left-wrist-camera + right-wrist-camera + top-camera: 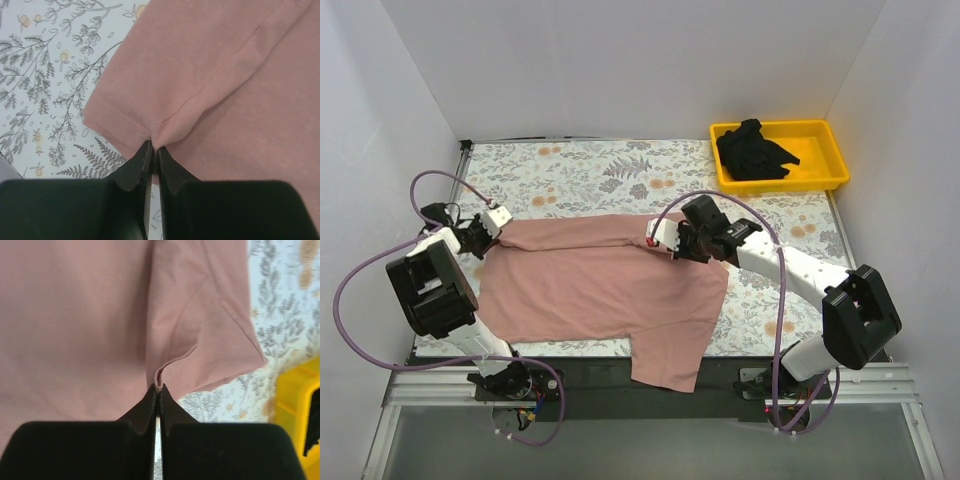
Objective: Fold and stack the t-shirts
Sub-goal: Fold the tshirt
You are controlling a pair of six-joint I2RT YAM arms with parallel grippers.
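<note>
Pink t-shirt [590,285] spread flat on the desk [570,170], pinched at a hem corner and near the far sleeve.
The left end effector [492,226] clamps the hem corner and the right end effector [658,238] a fold near the far sleeve. The shirt's other sleeve overhangs the near edge. The black t-shirt [752,150] lies crumpled in the yellow bin [830,172] at the far right corner.

place: robot lab cell | cues: plain white enclosure walls [620,70]; aluminium frame rail [640,400]; floral table cover [580,172]

Plain white walls [640,60] on three sides; floral table cover [570,175] beneath; soft even light
</note>
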